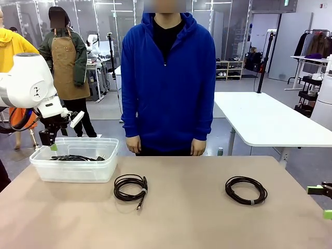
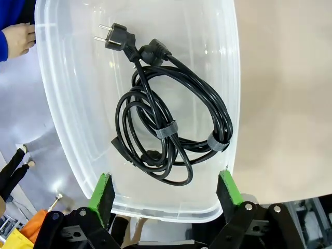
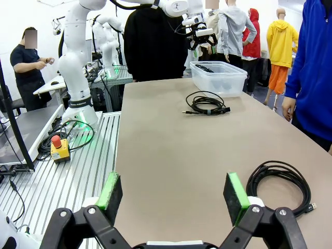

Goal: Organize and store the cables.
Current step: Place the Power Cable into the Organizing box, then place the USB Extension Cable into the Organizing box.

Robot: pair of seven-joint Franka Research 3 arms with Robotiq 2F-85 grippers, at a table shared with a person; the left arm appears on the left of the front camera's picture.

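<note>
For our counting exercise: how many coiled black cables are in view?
3. One bundle lies inside the clear bin, possibly more than one cord; one coil lies on the table beside the bin; another coil lies farther right, near the right gripper.

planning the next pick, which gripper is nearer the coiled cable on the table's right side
Right. The right gripper is beside that cable at the table edge; the left gripper hangs above the bin across the table.
</note>
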